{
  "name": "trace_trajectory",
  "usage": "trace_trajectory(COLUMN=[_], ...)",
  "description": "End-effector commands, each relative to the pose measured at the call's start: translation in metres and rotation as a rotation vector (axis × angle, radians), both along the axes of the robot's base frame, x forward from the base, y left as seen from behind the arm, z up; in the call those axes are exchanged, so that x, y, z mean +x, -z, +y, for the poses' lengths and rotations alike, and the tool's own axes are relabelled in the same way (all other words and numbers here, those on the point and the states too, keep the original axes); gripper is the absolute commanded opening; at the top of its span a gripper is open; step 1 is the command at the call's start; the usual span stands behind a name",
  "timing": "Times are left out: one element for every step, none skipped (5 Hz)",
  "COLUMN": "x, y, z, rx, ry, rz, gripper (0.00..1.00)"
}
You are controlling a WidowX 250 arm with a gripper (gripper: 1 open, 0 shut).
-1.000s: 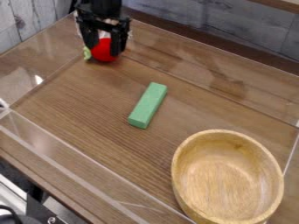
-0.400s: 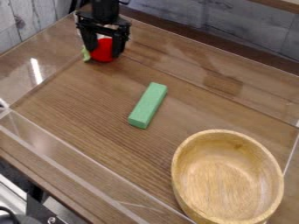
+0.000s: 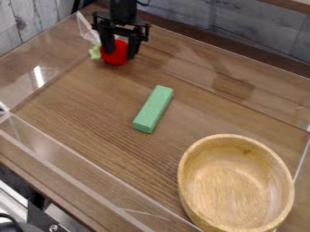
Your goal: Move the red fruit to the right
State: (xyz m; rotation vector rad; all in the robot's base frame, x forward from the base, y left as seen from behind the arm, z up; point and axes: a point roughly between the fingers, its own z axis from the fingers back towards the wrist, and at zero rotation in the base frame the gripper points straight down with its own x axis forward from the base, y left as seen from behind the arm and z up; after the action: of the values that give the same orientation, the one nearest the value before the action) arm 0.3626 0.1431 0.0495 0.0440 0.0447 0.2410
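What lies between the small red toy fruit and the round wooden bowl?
The green rectangular block lies between the red fruit and the bowl, as the camera view shows.

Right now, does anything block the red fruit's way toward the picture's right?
Nothing visible stands straight across to the right of the red fruit, by the gripper. The green block and wooden bowl lie nearer the camera, off that line.
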Motion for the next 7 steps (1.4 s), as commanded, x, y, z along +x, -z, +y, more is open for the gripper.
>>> trace_trajectory(x=[0.013, 0.012, 0.015, 0.016, 0.013, 0.010, 0.008], y=[-0.015, -0.010, -0.017, -0.023, -0.023, -0.024, -0.034], z=[0.007, 0.016, 0.020, 0.021, 0.023, 0.025, 0.028], rx=[0.024, 0.016, 0.014, 0.013, 0.013, 0.011, 0.006], ry=[0.008, -0.002, 0.069, 0.134, 0.130, 0.124, 0.154], rz=[-0.065, -0.064, -0.065, -0.067, -0.070, -0.072, -0.073], gripper=[1.00, 1.00, 1.00, 1.00, 1.00, 1.00, 1.00])
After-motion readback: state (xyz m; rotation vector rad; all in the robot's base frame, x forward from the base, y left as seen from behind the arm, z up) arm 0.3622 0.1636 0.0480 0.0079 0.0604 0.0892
